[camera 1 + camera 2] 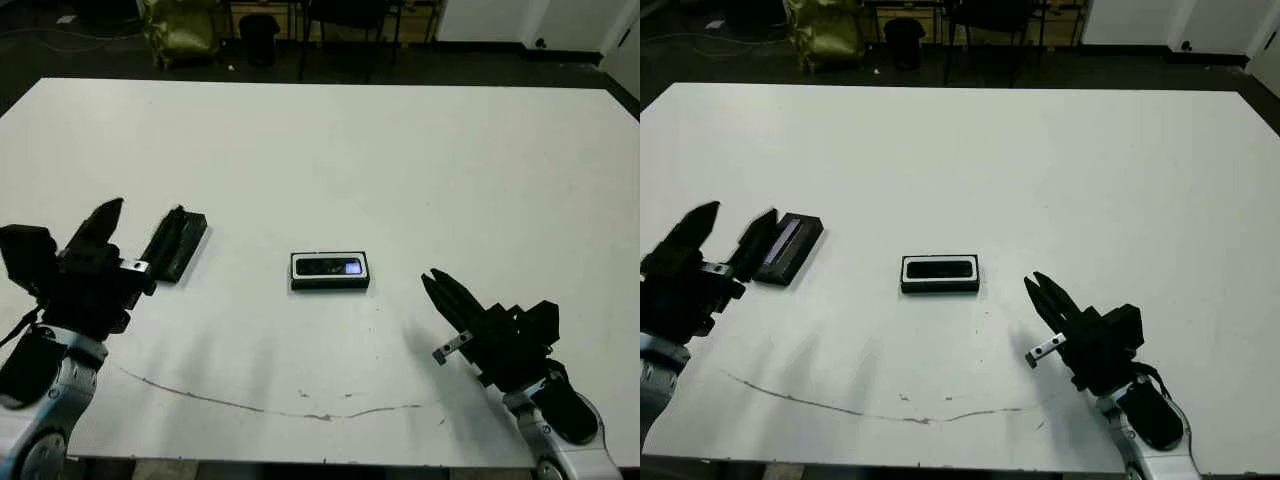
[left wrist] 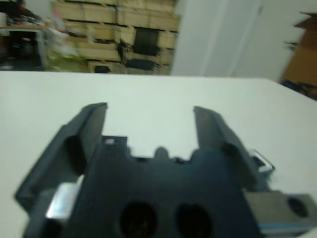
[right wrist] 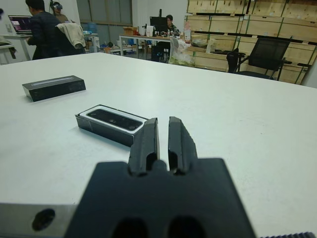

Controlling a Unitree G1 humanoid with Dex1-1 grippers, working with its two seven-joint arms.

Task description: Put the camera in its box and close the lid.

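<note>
Camera (image 1: 331,267) in box (image 1: 330,283), long axis left–right; lid (image 1: 788,246) angled away; left gripper (image 1: 732,235) spread wide, right gripper (image 3: 162,134) nearly closed, empty

The white table (image 1: 420,160) is evenly and brightly lit from overhead; soft, faint shadows are cast. The left wrist view is blurred throughout; the others are sharp.
</note>
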